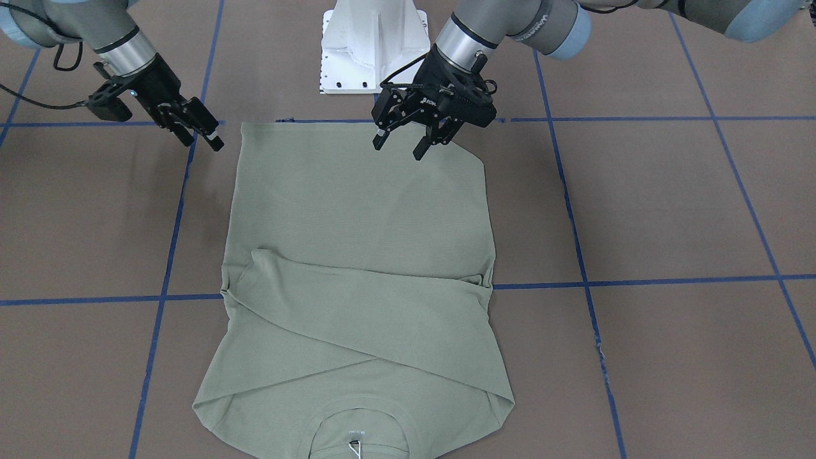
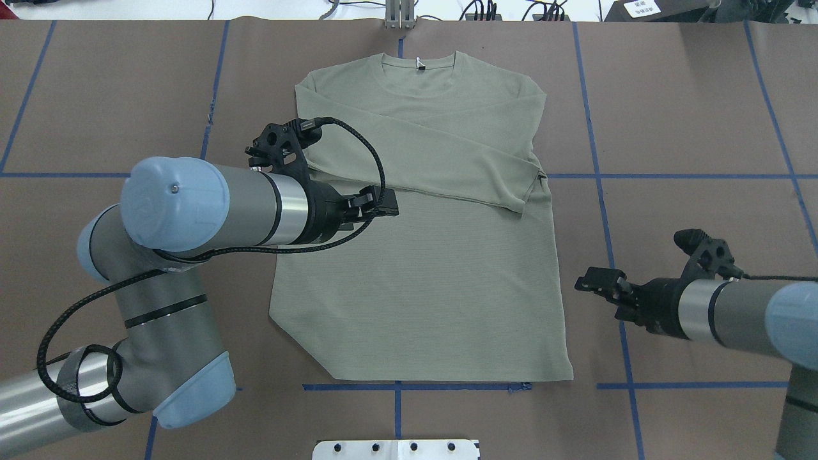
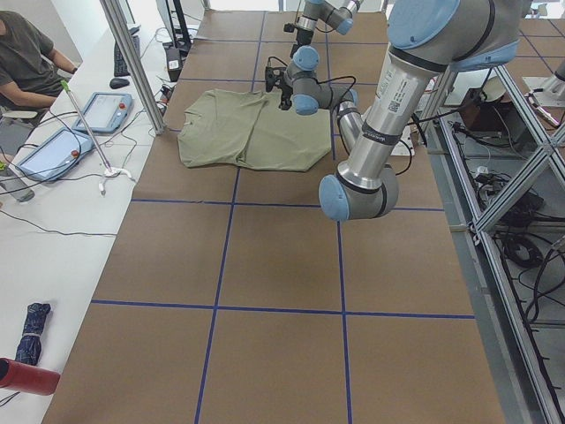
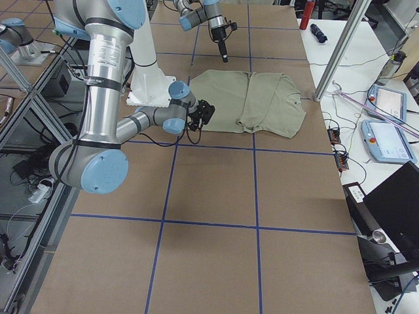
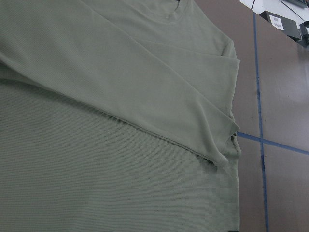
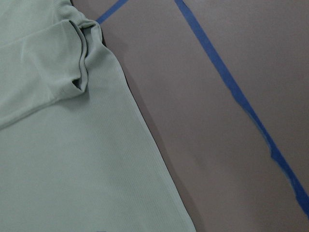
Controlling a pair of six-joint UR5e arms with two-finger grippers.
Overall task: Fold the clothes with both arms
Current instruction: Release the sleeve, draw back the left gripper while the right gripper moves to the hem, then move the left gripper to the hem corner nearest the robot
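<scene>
The pale sage-green shirt lies flat on the brown table, collar and neck tag on the far side from me. Both sleeves are folded across the chest. The hem corner on my left is turned under in a diagonal. My left gripper is open and empty, hovering over the shirt's body near its left edge. My right gripper looks open and empty, off the cloth over bare table just beyond the shirt's right edge. The left wrist view shows the shirt, and the right wrist view shows the shirt's edge.
The white pedestal base stands at the table's near edge behind the hem. Blue tape lines grid the table. An operators' bench with tablets, a metal post and a seated person lie beyond the collar side.
</scene>
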